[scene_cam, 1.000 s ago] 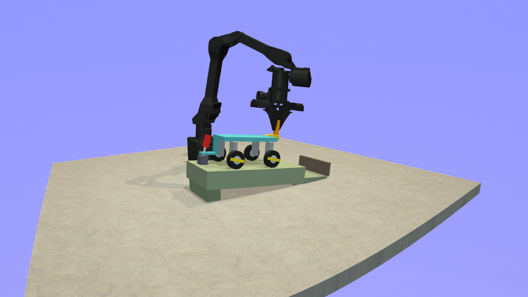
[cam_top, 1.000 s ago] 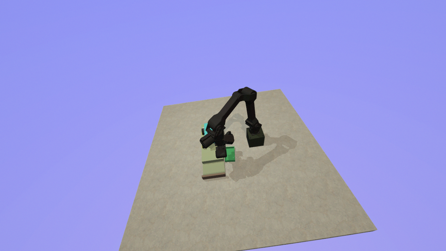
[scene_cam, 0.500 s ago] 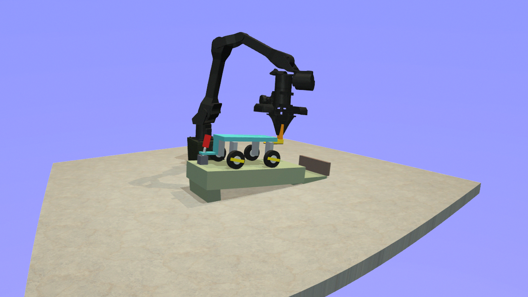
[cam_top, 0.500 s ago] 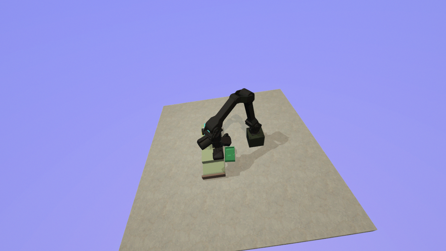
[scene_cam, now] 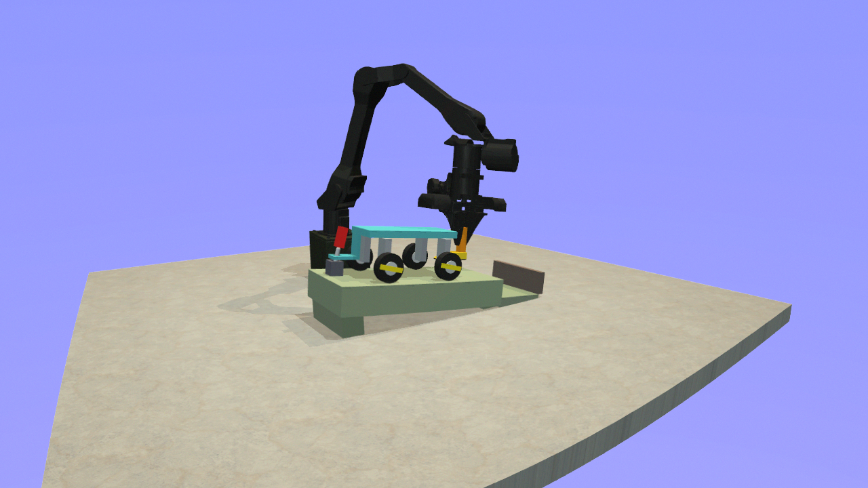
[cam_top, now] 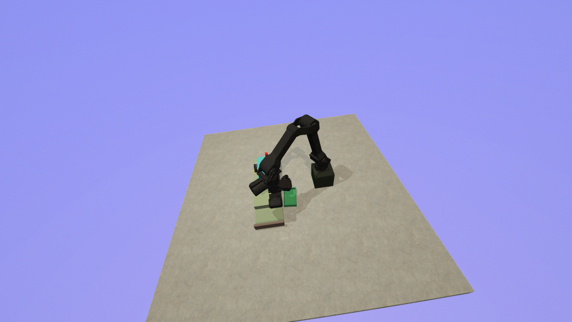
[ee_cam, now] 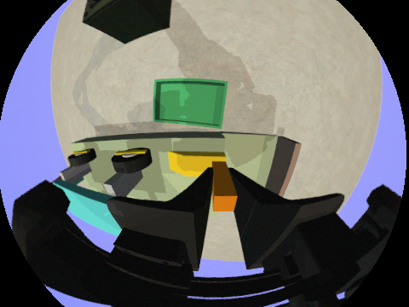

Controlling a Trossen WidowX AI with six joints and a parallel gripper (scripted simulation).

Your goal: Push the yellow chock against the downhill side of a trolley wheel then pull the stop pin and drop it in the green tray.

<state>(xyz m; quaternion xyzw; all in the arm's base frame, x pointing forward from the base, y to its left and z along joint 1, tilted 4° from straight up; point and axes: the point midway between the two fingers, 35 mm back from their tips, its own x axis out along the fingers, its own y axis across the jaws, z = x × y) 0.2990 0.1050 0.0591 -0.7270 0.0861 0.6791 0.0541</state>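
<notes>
No writing is legible in any view. From the top, the gripper (cam_top: 275, 199) hangs over the ramp (cam_top: 268, 216) beside the green tray (cam_top: 290, 198). From the exterior, the fingers pinch the orange handle (scene_cam: 462, 238) of the yellow chock (scene_cam: 456, 255), which sits behind the trolley's (scene_cam: 403, 232) right wheel (scene_cam: 448, 266); the stop pin (scene_cam: 340, 237) stands left. At the wrist, both fingers clamp the handle.

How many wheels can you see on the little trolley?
4. In the exterior view, two near wheels stand at the ramp's front edge, and two far wheels peek out behind them, the uphill one partly hidden. None seems fully hidden.
</notes>
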